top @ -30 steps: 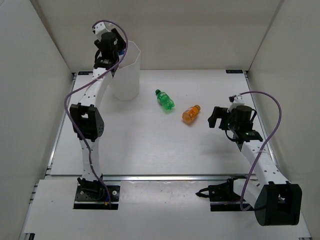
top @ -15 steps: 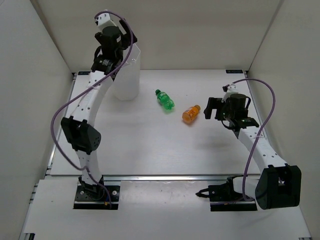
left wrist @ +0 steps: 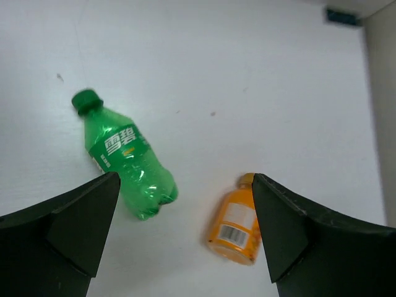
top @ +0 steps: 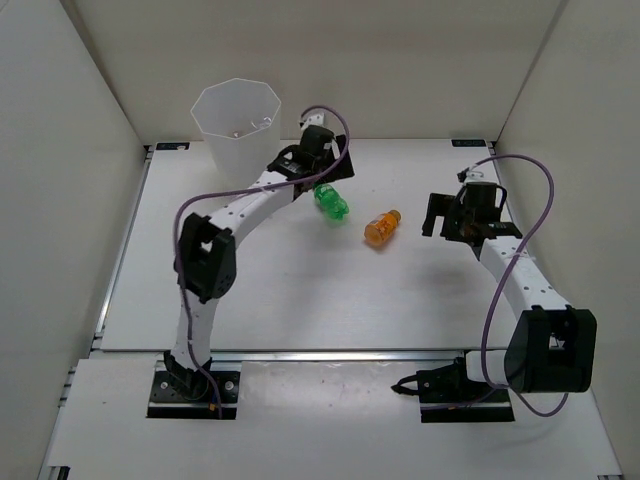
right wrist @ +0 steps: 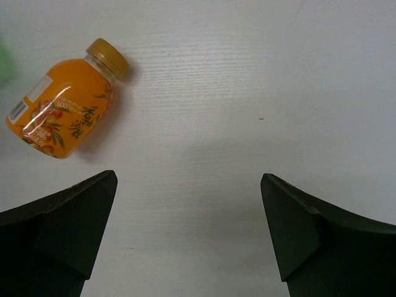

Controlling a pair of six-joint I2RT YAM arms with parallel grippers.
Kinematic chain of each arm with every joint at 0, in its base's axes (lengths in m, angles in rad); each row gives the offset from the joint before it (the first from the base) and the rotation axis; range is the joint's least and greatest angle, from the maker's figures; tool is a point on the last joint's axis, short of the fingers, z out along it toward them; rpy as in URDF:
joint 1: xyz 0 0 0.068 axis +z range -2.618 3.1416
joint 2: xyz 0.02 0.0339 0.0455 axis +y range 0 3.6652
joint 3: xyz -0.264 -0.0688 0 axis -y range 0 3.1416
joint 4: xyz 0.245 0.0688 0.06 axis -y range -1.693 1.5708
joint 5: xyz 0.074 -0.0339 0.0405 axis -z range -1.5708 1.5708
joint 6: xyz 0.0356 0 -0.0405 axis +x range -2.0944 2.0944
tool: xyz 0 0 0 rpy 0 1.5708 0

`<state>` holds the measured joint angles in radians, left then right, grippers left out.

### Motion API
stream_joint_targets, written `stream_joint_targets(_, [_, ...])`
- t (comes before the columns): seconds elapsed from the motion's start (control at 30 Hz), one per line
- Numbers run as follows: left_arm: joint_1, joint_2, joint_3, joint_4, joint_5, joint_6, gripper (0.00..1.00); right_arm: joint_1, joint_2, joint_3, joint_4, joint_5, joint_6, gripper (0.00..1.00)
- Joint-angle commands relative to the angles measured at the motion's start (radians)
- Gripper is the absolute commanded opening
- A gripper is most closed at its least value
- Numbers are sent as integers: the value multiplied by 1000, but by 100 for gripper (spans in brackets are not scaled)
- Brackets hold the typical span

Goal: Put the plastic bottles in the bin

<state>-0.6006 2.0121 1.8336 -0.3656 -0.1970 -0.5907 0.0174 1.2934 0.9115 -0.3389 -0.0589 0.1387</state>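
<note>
- White table [top: 280, 290] bears a green bottle [left wrist: 127, 164] and an orange bottle [right wrist: 62, 114], lying near each other.
- Bin [top: 240, 150] stands far left.
- Left gripper [left wrist: 184, 177] hangs over the green one, fingers spread, empty.
- Right gripper [right wrist: 189, 175], beside the orange one, likewise spread, empty.

Green bottle [left wrist: 127, 165] & orange bottle [left wrist: 236, 220] lying near each other, betw wide-apart jaws.

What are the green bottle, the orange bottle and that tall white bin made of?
The green bottle is likely thin, glossy, green-tinted plastic: light passes through it. The orange bottle is probably clear glossy plastic: it looks see-through at the neck, with orange drink showing inside. The bin seems to be milky, slightly see-through plastic with smooth faceted walls.
</note>
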Motion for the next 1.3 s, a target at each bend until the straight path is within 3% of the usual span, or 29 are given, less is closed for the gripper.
stream_joint_targets(0.0, [25, 111, 136, -162, 62, -64, 99, -16, -26, 27, -41, 37, 7, 99])
stream_joint_targets(0.47, [58, 419, 434, -351, 70, -86, 99, -102, -31, -14, -72, 27, 4, 99])
stream_joint_targets(0.77, [55, 507, 529, -437, 82, -84, 95, -122, -124, -60, -71, 56, 1, 99])
stream_joint_targets(0.87, [53, 507, 524, -431, 74, -83, 89, -143, -172, -72, -46, 56, 9, 99])
stream_joint_targets(1.07, [59, 491, 567, -473, 102, -70, 47, -140, -217, -83, -25, 57, 6, 99])
stream_joint_targets(1.2, [62, 404, 638, -472, 186, 61, 40, -128, -209, -56, -9, 59, -27, 99])
stream_joint_targets(1.27, [56, 316, 618, -434, 157, 132, 40, -119, -186, -28, 6, 47, -25, 99])
